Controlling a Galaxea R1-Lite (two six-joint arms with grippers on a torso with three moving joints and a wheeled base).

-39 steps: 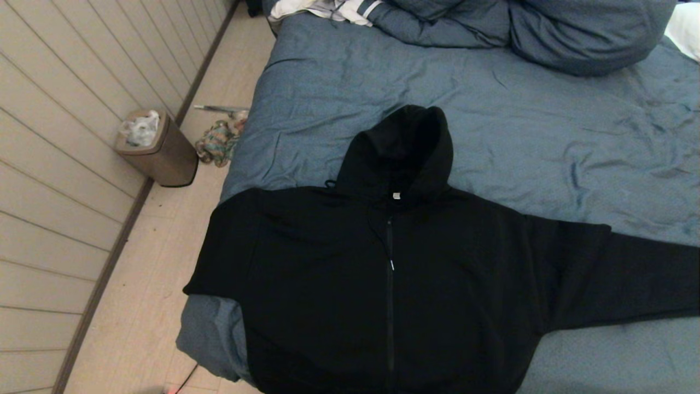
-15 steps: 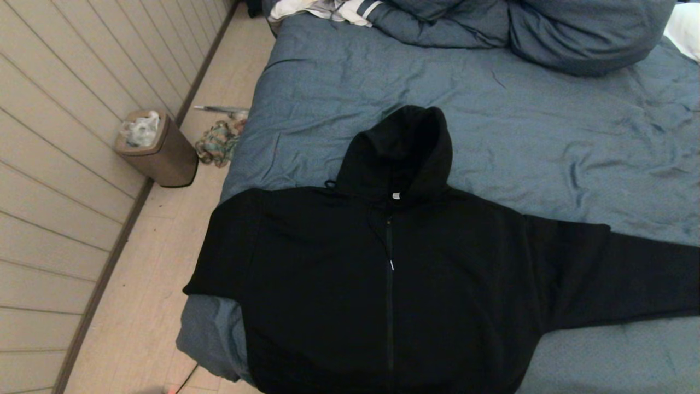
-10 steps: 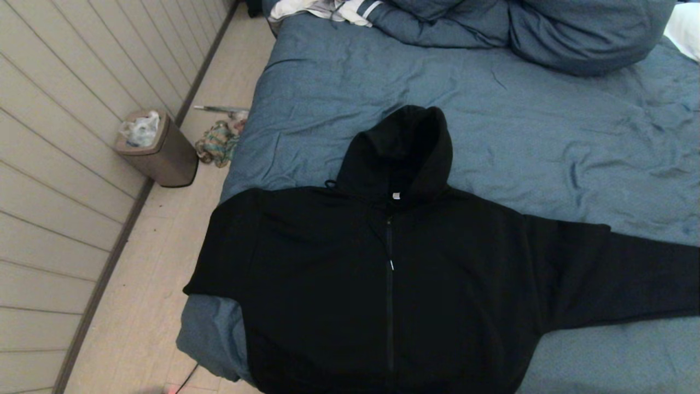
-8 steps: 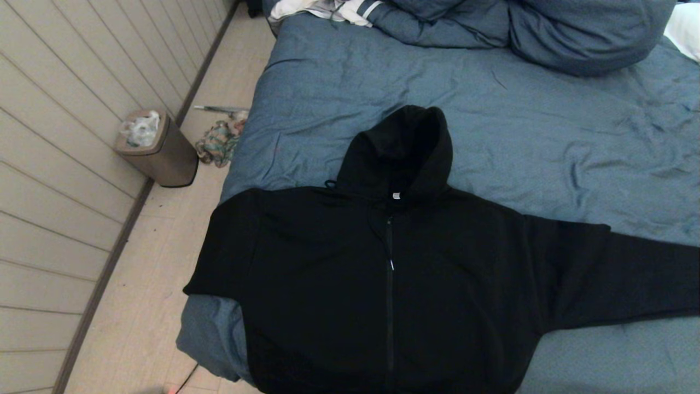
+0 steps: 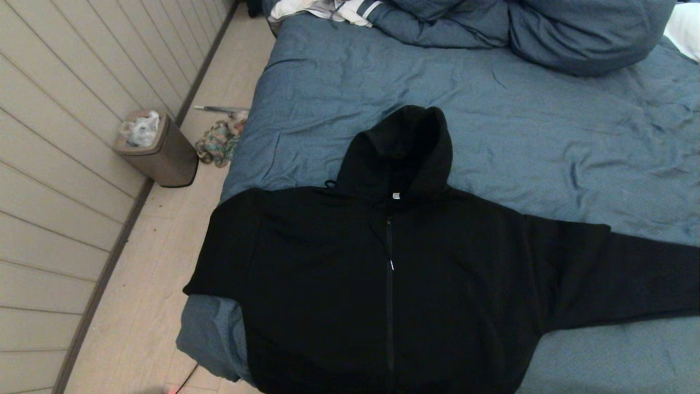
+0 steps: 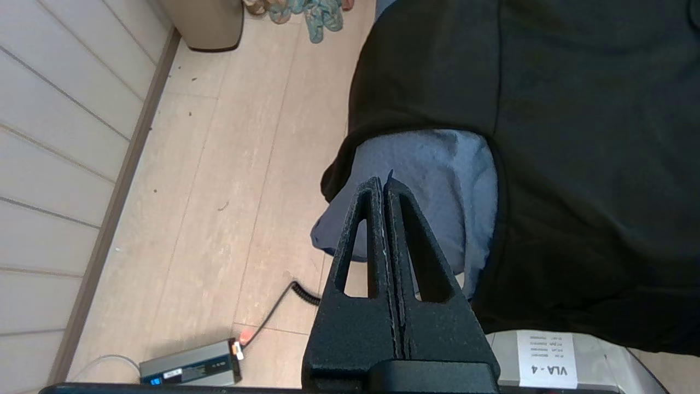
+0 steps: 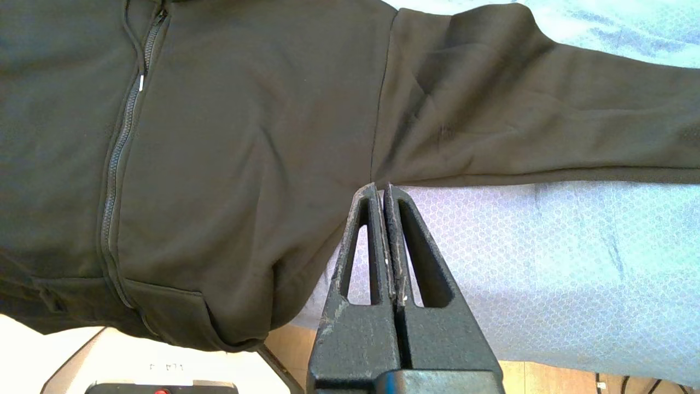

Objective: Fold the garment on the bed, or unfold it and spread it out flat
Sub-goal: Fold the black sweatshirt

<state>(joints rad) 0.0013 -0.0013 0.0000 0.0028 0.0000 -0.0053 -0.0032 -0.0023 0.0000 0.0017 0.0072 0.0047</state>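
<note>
Looking down, we see the black zip-front hooded sweatshirt (image 5: 391, 262) flat on the slate-blue bed (image 5: 536, 137), sleeve axis crosswise. Our clenched left tool (image 6: 383, 189) hangs over its draped sleeve; our clenched right tool (image 7: 381, 191) hangs above the armpit.

The left end effector (image 6: 383, 189) is matte black with a grainy, textured surface; each of its two fingers tapers to a narrow tip and has a long triangular cut-out. The right end effector (image 7: 381, 191) has the same black, tapered, cut-out fingers, with pale scuffs and worn specks along its inner edges.
</note>
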